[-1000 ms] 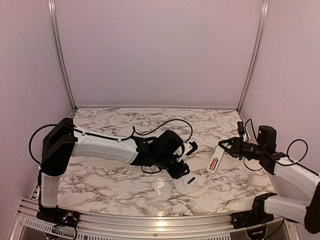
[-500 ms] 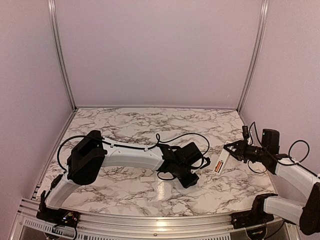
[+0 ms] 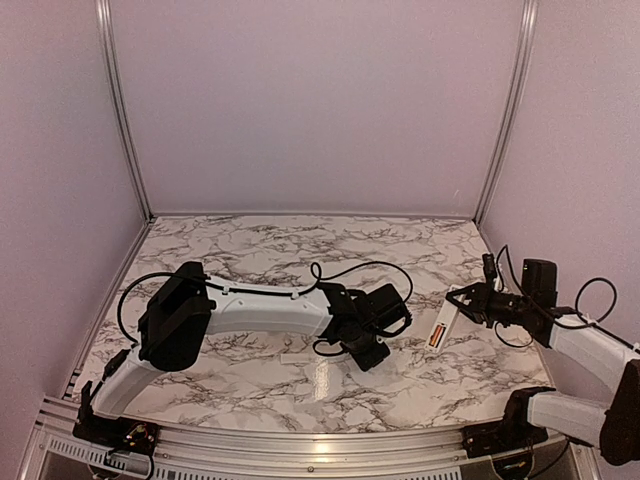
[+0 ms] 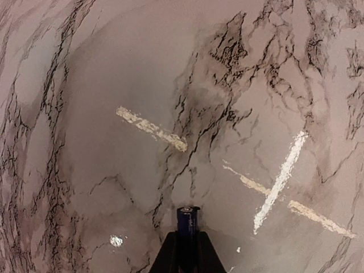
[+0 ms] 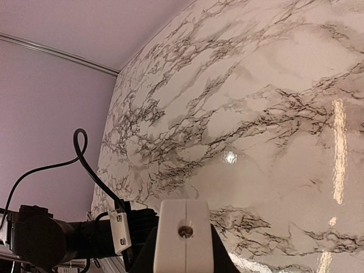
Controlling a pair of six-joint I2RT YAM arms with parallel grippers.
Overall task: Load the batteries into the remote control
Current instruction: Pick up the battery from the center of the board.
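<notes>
left gripper (image 4: pixel 187 243): is pinching the small, dark, cylindrical black battery (image 4: pixel 187 216) between its tips
right gripper (image 3: pixel 468 300): is clamping the slim white plastic remote control (image 3: pixel 440 325), extending beyond its fingers

Soft, even light fills the overhead view, leaving only weak shadows and one white glare patch near the front edge of the glossy grey-veined marble tabletop (image 3: pixel 250 390). The left wrist view is dimmer and browner, with a broad soft shadow across its middle, veins bowed by the lens toward the edges, and the small black cylindrical battery (image 4: pixel 187 218) almost a silhouette. In the right wrist view a tall glare streak runs down the right side, and the slim white plastic remote control (image 5: pixel 183 230) shows bright at the bottom.
</notes>
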